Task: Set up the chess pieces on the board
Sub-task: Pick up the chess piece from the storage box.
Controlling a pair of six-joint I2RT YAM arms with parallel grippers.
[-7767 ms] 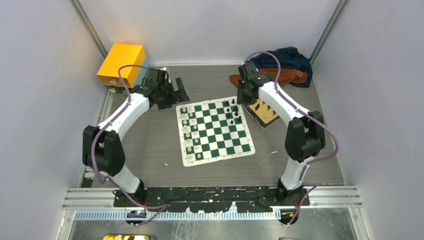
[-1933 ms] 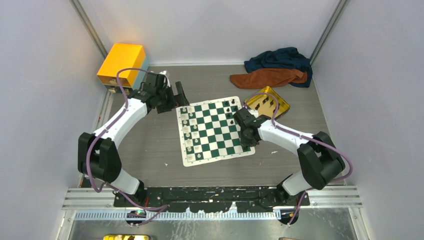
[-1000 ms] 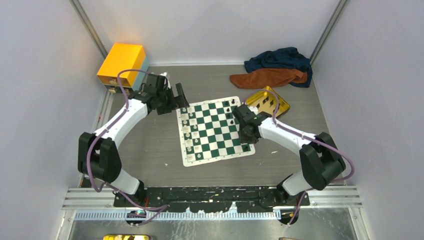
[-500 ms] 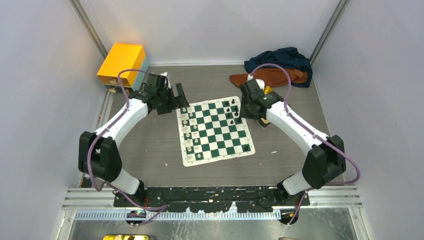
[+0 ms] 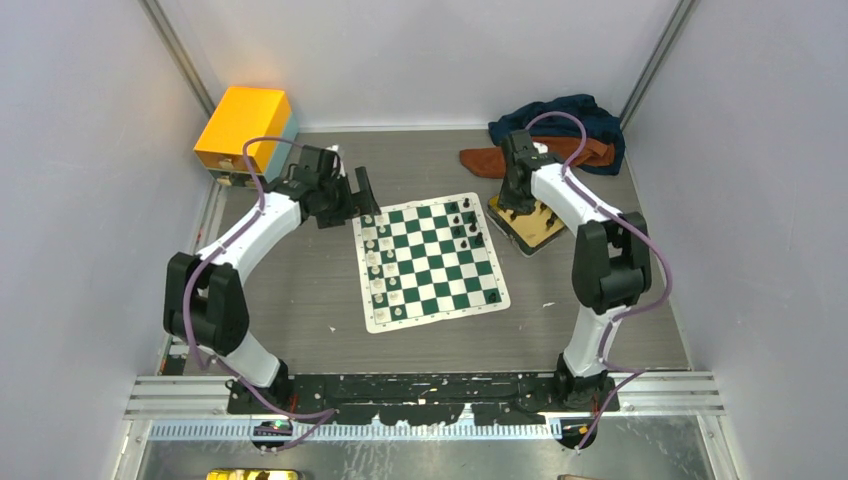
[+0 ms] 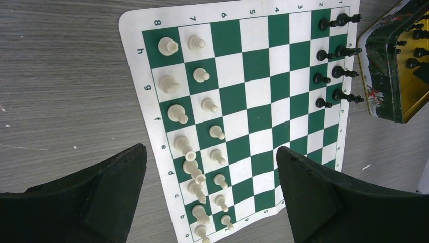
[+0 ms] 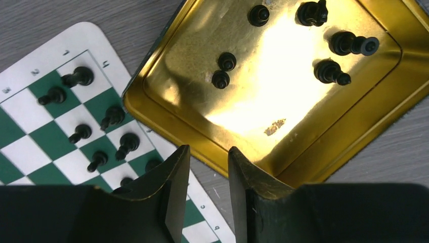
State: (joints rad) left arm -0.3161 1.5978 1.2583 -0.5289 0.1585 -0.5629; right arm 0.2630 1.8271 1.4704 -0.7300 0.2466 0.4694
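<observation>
The green-and-white board [image 5: 432, 268] lies flat at the table's centre. Cream-white chess pieces [image 5: 381, 262] fill its two left columns. Several black pieces [image 5: 465, 222] stand at its far right corner, shown in the left wrist view as black pieces [image 6: 334, 73]. More black pieces [image 7: 331, 72] lie in the gold tin [image 7: 243, 131]. My right gripper [image 7: 208, 150] hangs over the tin's left part, open by a narrow gap, nothing between its fingers. My left gripper [image 6: 210, 152] hovers wide open above the white pieces [image 6: 202, 76] at the board's [image 6: 263, 96] left edge.
The gold tin [image 5: 530, 225] sits just right of the board, partly under the right arm. A yellow box [image 5: 243, 128] stands at the far left corner. Blue and orange cloths [image 5: 550, 135] lie at the far right. Grey walls close in on both sides.
My right arm has swung from the board's right edge back over the gold tin, and its jaws have opened slightly. The left arm has hardly moved.
</observation>
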